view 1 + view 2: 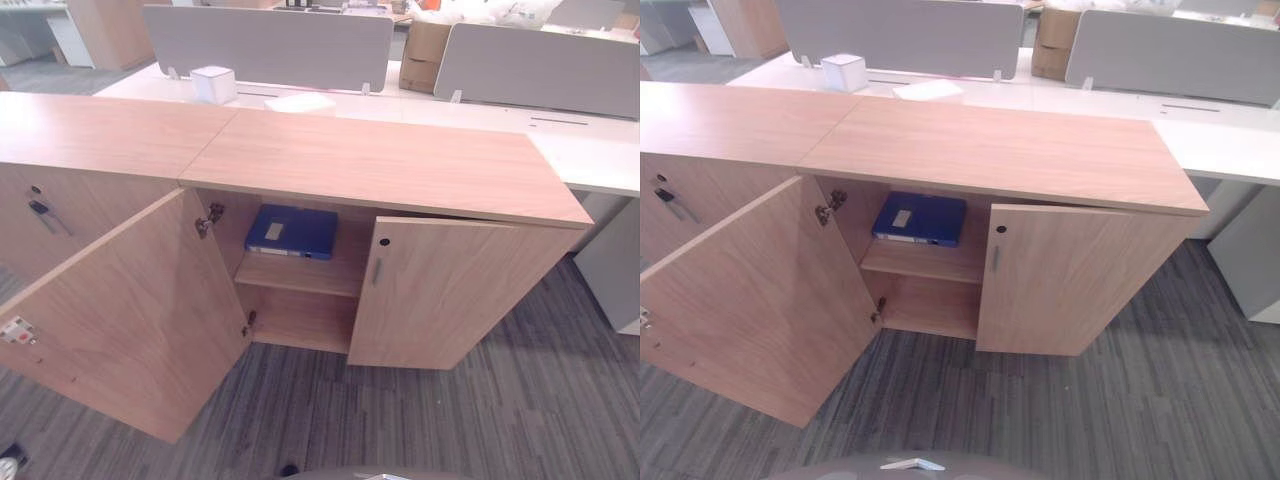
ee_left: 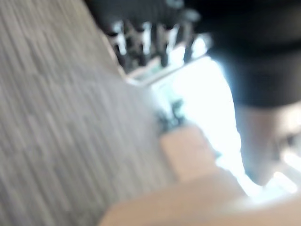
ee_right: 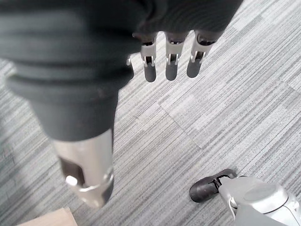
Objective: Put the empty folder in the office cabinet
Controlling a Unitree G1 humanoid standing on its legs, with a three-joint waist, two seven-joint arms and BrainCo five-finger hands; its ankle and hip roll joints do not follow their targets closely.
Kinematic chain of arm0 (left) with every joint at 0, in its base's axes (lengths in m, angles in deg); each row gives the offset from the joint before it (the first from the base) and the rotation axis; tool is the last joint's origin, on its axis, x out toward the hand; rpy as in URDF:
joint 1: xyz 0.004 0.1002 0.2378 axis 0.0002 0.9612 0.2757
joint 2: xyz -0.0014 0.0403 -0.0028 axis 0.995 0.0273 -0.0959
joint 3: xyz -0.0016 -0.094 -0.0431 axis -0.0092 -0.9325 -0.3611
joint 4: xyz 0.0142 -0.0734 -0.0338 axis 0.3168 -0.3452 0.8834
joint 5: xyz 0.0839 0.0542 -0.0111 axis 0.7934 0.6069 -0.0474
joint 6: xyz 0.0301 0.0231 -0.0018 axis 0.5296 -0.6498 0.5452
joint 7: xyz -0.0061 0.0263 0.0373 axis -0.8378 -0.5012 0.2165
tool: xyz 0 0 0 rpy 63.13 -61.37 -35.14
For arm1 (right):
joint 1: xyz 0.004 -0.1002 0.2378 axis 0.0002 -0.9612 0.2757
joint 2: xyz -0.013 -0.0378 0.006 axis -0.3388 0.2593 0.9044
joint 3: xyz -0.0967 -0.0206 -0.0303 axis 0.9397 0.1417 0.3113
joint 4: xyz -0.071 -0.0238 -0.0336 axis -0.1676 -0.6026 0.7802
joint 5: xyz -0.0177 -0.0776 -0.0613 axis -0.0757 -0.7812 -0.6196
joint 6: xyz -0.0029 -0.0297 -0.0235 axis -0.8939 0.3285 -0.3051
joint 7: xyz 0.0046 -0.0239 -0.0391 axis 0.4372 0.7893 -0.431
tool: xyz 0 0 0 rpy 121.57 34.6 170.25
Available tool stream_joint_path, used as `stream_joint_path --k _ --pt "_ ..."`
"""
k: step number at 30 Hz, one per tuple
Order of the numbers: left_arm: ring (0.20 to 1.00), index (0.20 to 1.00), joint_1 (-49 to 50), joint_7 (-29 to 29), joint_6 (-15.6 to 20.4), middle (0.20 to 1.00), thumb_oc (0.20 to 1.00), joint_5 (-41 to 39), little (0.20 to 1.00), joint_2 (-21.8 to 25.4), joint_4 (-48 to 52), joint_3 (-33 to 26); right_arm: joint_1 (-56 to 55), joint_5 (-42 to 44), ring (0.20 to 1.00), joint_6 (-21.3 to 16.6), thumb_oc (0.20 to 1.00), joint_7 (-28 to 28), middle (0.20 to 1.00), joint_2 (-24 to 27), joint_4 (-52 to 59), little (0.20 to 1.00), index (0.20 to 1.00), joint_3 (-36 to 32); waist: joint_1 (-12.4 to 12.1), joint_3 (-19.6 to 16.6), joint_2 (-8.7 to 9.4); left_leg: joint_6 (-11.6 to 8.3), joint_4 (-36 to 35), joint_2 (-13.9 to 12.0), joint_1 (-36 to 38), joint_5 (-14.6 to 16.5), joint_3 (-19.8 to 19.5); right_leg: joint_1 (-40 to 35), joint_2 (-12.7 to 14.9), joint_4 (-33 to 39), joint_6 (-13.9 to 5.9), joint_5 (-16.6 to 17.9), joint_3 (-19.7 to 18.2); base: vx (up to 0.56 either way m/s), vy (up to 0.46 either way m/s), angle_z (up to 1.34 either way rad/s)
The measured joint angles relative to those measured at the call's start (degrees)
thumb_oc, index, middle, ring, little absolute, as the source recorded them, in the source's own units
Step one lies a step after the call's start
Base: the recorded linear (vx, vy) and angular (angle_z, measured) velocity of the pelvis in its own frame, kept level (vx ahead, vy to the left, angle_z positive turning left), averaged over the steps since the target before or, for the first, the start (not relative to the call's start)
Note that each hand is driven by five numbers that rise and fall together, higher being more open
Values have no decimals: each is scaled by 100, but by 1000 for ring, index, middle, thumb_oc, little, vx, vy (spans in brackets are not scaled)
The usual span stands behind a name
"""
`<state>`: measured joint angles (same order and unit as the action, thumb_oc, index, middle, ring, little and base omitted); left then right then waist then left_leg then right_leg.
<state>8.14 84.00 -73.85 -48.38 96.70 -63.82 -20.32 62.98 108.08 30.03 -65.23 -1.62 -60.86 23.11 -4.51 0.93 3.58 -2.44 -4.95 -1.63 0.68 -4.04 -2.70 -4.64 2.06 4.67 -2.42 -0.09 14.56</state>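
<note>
Inside cabinet (image 1: 400,165), folder (image 1: 291,231) lies flat (left door (image 1: 130,320) wide open).

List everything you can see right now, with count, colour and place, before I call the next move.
Folder: one, blue, lying flat on the upper shelf inside the cabinet.
Cabinet: one, light wood, centre, standing on the carpet.
Left door: one, wood, swung wide open.
Right door: one, wood, partly open, with a small handle.
Neighbouring cabinet: one, wood, to the left, shut.
Box: one, white, on the white desk behind.
Paper: one, white, on that desk.
Dividers: two, grey, upright on the desk.
Carpet: grey, striped.
Left hand: fingers spread, pointing nearly level, holding nothing.
Right hand: fingers straight, over the carpet, holding nothing.
</note>
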Motion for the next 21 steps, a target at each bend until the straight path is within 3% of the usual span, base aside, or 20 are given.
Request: stream_joint_path --k 4,6,9,12,14,17,21 --pt "1000 1000 -109 -59 112 1000 1000 213 1000 5 21 420 73 10 1000 8 1000 -4 1000 20 78 1000 1000 -195 167 92 190 -29 -4 -10 -108 -21 -20 111 -12 3 -21 17 -20 -33 -20 -5" --pt "1000 1000 -554 -180 33 1000 1000 11 1000 1008 -1991 327 76 22 1000 -30 1000 -17 1000 53 171 1000 1000 -207 318 141 339 -42 6 -68 -196 -28 71 250 -73 6 4 46 -125 -35 -39 -23" --pt "1000 1000 -784 -302 51 1000 1000 -123 1000 1948 -2878 128 -74 55 1000 -26 1000 -74 1000 67 111 1000 1000 -214 321 206 537 -37 54 -114 -235 -52 87 336 -122 5 63 85 -134 -8 -10 -2" --pt "1000 1000 -1446 -765 -134 1000 1000 -294 1000 3219 -4441 159 -98 263 1000 -57 1000 -108 1000 166 108 1000 1000 -206 417 232 600 -46 55 -119 -225 -51 137 358 -119 6 87 103 -164 12 20 -3" --pt "1000 1000 -1977 -991 -172 1000 1000 -277 1000 3926 -4746 468 -121 278 1000 -116 1000 -110 1000 241 102 1000 1000 -207 414 242 594 -64 53 -106 -228 -29 230 375 -98 6 83 106 -245 45 25 -14" --pt "1000 1000 -2320 -1204 -179 1000 1000 -138 1000 4219 -4640 709 -136 383 1000 -139 1000 -108 1000 271 111 1000 1000 -205 573 238 553 -78 49 -93 -181 -12 302 357 -80 5 56 127 -314 28 22 -15" --pt "1000 1000 -2319 -1342 -197 1000 1000 -11 1000 4053 -4587 861 -192 464 1000 -137 1000 -110 1000 268 110 1000 1000 -193 749 223 523 -80 -2 -107 -113 40 446 368 -91 5 45 159 -499 30 43 -23"
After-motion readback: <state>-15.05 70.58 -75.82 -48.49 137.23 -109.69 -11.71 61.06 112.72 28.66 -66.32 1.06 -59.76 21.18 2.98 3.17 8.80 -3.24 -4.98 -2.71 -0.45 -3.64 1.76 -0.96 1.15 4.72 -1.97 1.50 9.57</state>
